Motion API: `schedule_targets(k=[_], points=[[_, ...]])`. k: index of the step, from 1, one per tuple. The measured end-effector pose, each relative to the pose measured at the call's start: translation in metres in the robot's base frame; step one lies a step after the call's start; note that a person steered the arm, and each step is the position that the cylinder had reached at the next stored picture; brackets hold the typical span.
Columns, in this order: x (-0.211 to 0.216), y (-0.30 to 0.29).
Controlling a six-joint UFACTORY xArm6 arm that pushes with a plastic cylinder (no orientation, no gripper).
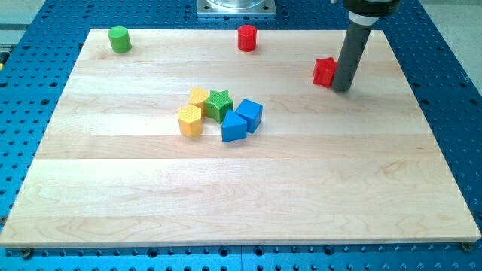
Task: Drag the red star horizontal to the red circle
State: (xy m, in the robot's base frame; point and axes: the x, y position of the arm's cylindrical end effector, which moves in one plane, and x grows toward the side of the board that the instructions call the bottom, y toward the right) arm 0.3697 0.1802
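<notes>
Pale wooden tabletop point(361, 196) on blue pegboard; no writing. Seven blocks: two red, two green, two yellow-orange, two blue... actually eight. Red star point(324, 71) touching my tip point(341, 89), right of red circle point(247, 38). No claw.

On the desk point(113, 203), the red star point(324, 71) lies near the view's right, touching my tip point(341, 88), which stands just to its right. The red circle point(247, 38) sits near the view's top, up and to the left of the star, and the green cylinder point(119, 39) stands well apart at the top left. Near the middle, a cluster huddles close: the yellow hexagon point(190, 120) at its left, another yellow block point(199, 96) behind it, the green star point(219, 105) in between, and the blue triangle point(233, 128) and blue cube point(251, 114) at its right
</notes>
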Motion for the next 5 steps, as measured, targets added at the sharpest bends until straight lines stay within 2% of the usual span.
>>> schedule_targets(k=[1,3,4,5], points=[[0.033,-0.036],[-0.075,-0.021],[-0.087,-0.010],[-0.120,-0.002]])
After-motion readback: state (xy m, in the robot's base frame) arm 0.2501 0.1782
